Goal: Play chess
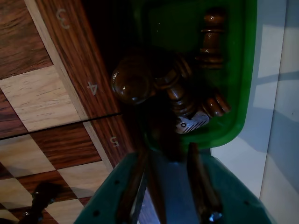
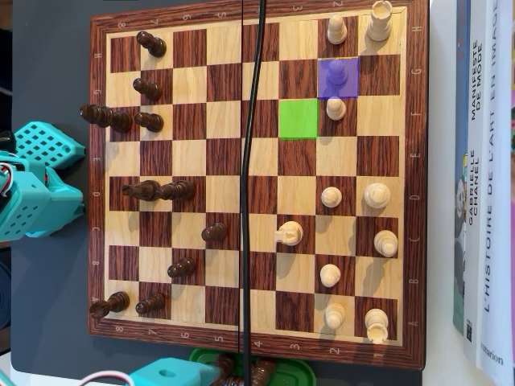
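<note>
Wrist view: the teal pincer hangs over a green tray just off the edge of the chessboard; the tray holds dark brown, glossy turned-wood pieces, one upright and others lying tumbled, and the jaws are shut, but whether they are clamped on one cannot be told. Overhead view: the wooden chessboard lies on the table, dark pieces at left, pale pieces at right, with one square tinted green and one purple under a pale pawn.
</note>
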`<state>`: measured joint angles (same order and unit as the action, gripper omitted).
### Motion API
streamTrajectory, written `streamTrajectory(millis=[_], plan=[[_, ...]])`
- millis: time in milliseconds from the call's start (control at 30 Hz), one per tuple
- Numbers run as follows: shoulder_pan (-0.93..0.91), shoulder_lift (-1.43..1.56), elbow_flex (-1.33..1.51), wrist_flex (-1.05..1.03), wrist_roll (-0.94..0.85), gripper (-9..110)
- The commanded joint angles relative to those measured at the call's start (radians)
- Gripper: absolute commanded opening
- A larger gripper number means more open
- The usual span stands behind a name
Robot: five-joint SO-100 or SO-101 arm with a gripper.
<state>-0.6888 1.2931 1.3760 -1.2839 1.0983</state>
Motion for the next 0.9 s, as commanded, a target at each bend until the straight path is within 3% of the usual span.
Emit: streamTrajectory(millis=[0, 400, 867], plan=[[0.017, 0.028, -0.054, 0.000, -0.005, 14], [0.204, 0.434, -0.044, -0.026, 0.006, 14], [0.723, 0.594, 0.172, -0.017, 0.008, 14]])
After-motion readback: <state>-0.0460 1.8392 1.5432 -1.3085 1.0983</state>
